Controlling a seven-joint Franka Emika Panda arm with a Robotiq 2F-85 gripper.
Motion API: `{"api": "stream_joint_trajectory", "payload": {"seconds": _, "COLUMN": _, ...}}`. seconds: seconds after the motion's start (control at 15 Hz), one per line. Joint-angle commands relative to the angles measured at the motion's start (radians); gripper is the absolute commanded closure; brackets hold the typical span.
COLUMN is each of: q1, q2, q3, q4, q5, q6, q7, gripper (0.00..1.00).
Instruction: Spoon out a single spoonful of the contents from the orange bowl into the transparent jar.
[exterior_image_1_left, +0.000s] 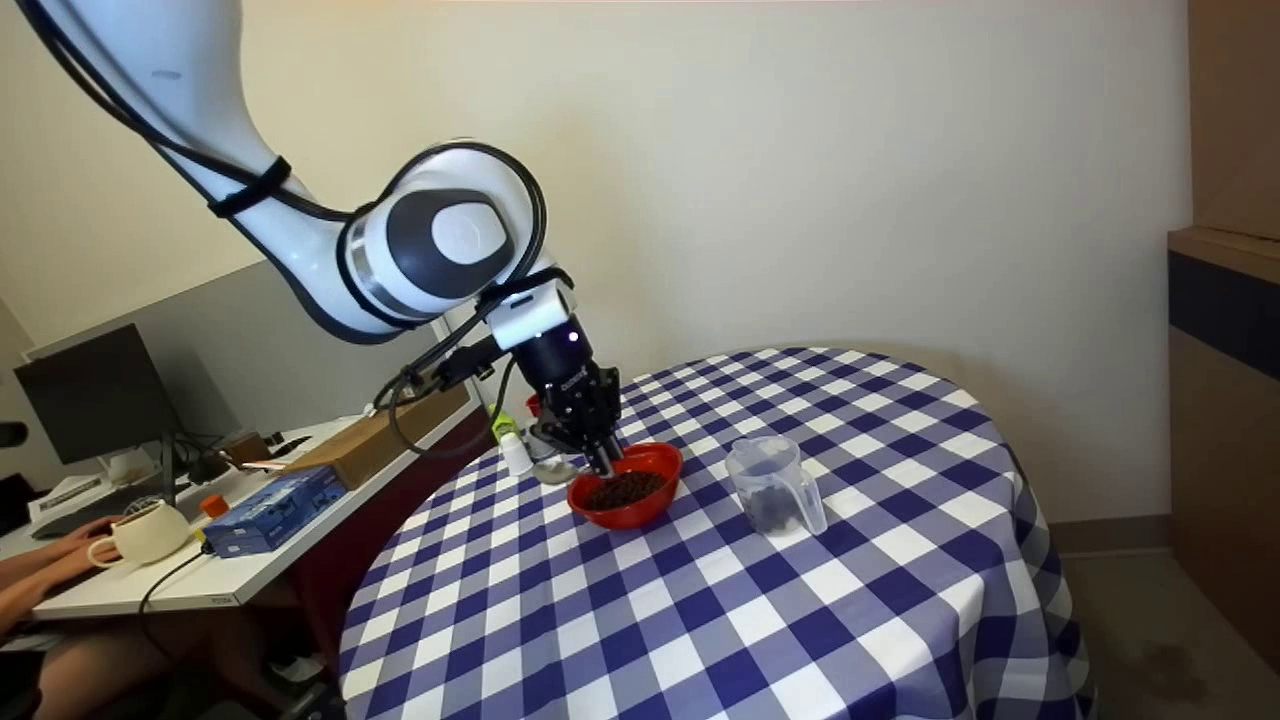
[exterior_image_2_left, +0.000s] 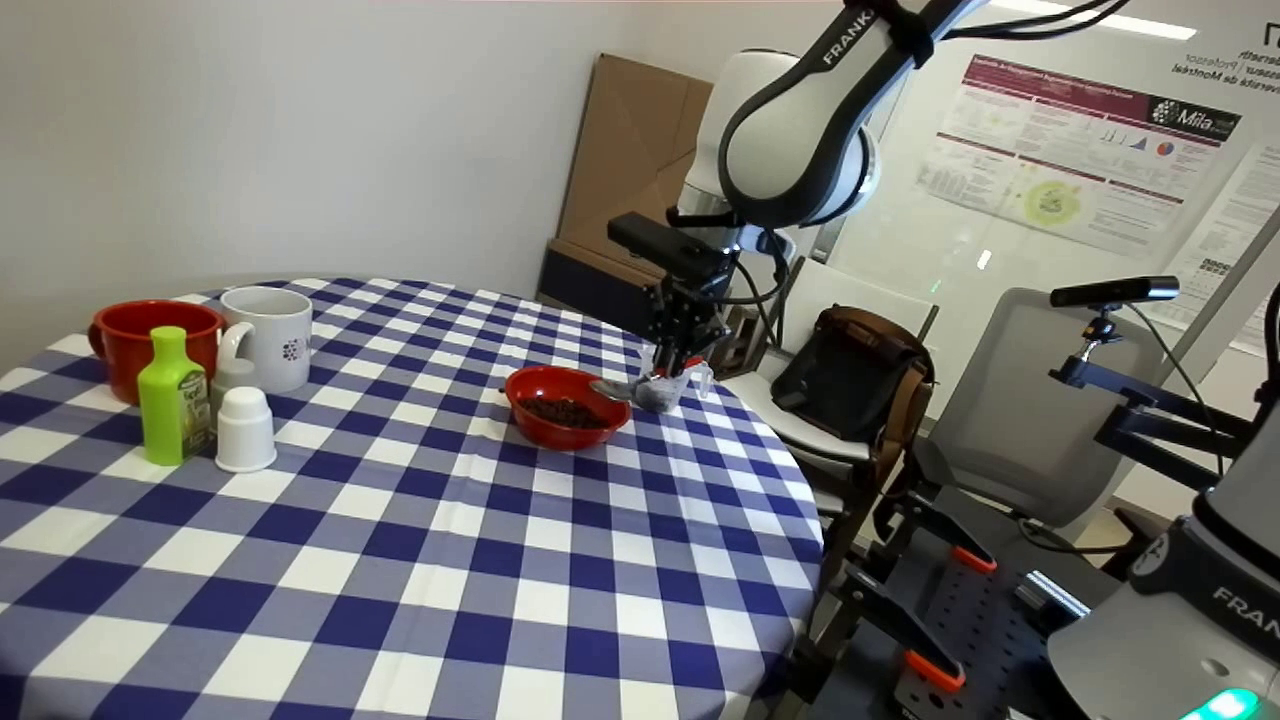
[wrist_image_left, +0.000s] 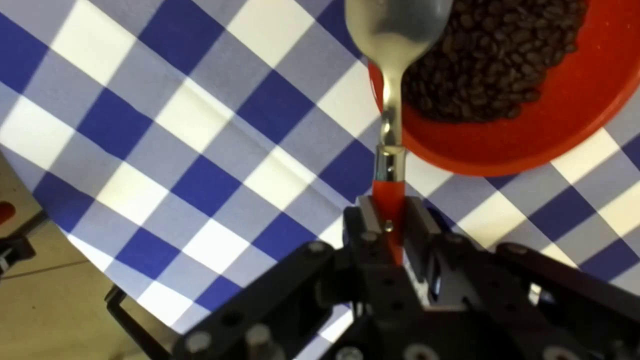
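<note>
Blue checked cloth (exterior_image_1_left: 690, 580) spreads beside a pale wall (exterior_image_1_left: 860, 180), the end effector (wrist_image_left: 390, 215) clamped on a red-handled spoon (wrist_image_left: 392, 115).

orange bowl (exterior_image_1_left: 640, 514): glossy, upright, holding dark beans (wrist_image_left: 495, 65) | transparent jar (exterior_image_1_left: 764, 478): handled, upright, near orange bowl, apart

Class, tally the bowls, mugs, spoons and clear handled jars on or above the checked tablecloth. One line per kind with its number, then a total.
Bowls: 1 (red-orange bowl)
Mugs: 2 (red mug, white mug)
Spoons: 1 (metal spoon, held in the gripper)
Clear handled jars: 1 (transparent jar)
Total: 5
</note>
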Motion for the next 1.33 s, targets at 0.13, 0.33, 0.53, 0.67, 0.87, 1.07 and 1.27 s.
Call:
{"api": "stream_joint_trajectory", "payload": {"seconds": 0.13, "q1": 0.154, "q2": 0.044, "q3": -0.171, "q4": 0.109, "q5": -0.445, "q6": -0.118, "q7": 0.383, "gripper": 0.93}}
{"api": "stream_joint_trajectory", "payload": {"seconds": 0.33, "q1": 0.149, "q2": 0.066, "q3": -0.136, "q4": 0.153, "q5": -0.63, "q6": -0.201, "q7": 0.551, "gripper": 0.93}}
{"api": "stream_joint_trajectory", "payload": {"seconds": 0.53, "q1": 0.118, "q2": 0.092, "q3": -0.062, "q4": 0.188, "q5": -0.776, "q6": -0.289, "q7": 0.692, "gripper": 0.93}}
{"api": "stream_joint_trajectory", "payload": {"seconds": 0.67, "q1": 0.095, "q2": 0.116, "q3": -0.005, "q4": 0.213, "q5": -0.838, "q6": -0.343, "q7": 0.767, "gripper": 0.93}}
{"api": "stream_joint_trajectory", "payload": {"seconds": 0.87, "q1": 0.067, "q2": 0.165, "q3": 0.071, "q4": 0.261, "q5": -0.904, "q6": -0.407, "q7": 0.868, "gripper": 0.93}}
{"api": "stream_joint_trajectory", "payload": {"seconds": 1.07, "q1": 0.04, "q2": 0.217, "q3": 0.128, "q4": 0.321, "q5": -0.943, "q6": -0.463, "q7": 0.932, "gripper": 0.93}}
{"api": "stream_joint_trajectory", "payload": {"seconds": 1.27, "q1": 0.024, "q2": 0.27, "q3": 0.164, "q4": 0.385, "q5": -0.97, "q6": -0.513, "q7": 0.964, "gripper": 0.93}}
